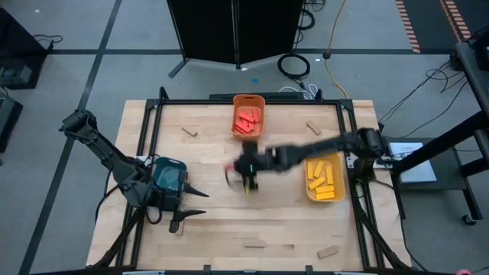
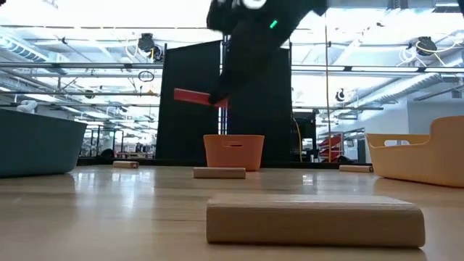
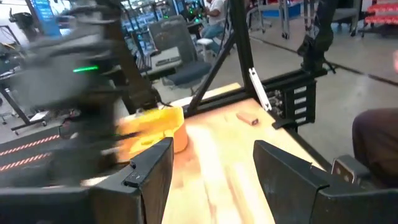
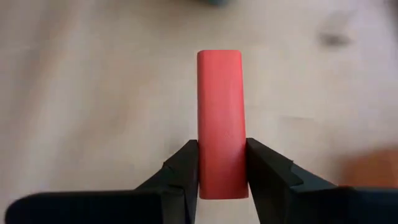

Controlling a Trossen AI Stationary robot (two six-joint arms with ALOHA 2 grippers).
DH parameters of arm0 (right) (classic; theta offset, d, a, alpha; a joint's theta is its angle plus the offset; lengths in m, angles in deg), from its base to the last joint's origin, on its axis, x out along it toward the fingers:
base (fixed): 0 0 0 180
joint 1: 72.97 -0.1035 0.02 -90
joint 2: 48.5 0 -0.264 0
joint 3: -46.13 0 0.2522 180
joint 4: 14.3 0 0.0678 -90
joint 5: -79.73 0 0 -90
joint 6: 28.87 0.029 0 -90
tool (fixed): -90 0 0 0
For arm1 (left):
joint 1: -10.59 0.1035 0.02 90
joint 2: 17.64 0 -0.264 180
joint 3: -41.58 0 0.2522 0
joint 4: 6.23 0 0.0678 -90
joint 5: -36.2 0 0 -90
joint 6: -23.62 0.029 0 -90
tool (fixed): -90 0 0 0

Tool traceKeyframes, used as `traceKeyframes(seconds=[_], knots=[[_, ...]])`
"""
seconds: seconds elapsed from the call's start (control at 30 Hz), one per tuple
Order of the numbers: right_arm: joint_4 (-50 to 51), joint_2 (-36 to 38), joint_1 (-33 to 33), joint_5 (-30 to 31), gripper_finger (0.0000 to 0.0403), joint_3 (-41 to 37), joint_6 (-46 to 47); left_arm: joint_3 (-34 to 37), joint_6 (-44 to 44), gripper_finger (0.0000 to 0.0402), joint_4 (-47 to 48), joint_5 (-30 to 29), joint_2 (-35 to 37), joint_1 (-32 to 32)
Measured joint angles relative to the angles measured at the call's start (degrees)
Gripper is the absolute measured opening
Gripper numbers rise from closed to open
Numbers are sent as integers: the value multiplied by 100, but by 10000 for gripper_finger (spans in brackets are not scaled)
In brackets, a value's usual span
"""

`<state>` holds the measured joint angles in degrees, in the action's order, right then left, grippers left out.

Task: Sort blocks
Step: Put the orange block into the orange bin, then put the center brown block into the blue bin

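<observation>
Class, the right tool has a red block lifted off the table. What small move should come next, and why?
Probably carry it toward the orange bin and stop above it. The right tool grips the red block clear of the table, and that bin already holds red blocks, while the yellow bin holds yellow ones.

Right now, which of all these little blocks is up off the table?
The red block pinched in the right claw. It hangs in the air above the table's middle, while the loose tan blocks lie flat on the wood and others sit in bins.

Apparently open tabletop (image 1: 214, 221) between teal bin (image 1: 170, 177) and yellow bin (image 1: 324, 180).
</observation>
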<state>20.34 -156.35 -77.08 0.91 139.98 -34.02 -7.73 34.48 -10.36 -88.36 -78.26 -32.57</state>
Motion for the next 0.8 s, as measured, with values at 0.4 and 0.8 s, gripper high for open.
traceKeyframes(seconds=[0.4, 0.8], knots=[[-91, -43, 2908, -771, 101, 0, 1379, 0, 331, 219, 471, -5, 58, 39], [-107, -103, 3155, -861, 194, 7, 1195, -2, 749, 219, 462, 20, 162, 607]])
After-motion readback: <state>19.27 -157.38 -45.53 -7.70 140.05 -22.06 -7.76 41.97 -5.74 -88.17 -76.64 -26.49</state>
